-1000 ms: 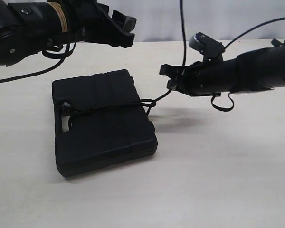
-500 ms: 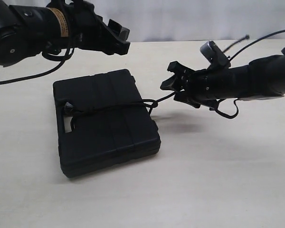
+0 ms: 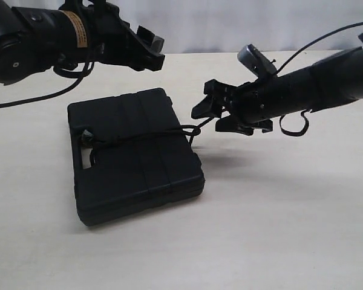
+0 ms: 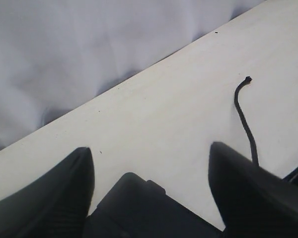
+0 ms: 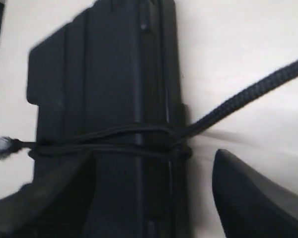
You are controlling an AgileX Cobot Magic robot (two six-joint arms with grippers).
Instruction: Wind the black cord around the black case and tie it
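Open tabletop (image 3: 290,229), cord-wrapped black case (image 3: 133,175), left end effector (image 3: 152,49) wide, right end effector (image 3: 212,118) wide

Cord (image 3: 201,127) btwn case (image 3: 133,169) & R tool (image 3: 207,119)

1. Table (image 3: 290,229): pale cream, matte, flat; fills most of ext. view.
2. Backdrop (image 3: 199,24): light grey-white, behind table's far edge; looks like wrinkled cloth w/ soft folds.

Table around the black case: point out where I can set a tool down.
Bare table lies camera-side of the black case and to its right, below the right end effector. Crowded: the case's right edge, where the black cord runs off toward that end effector.
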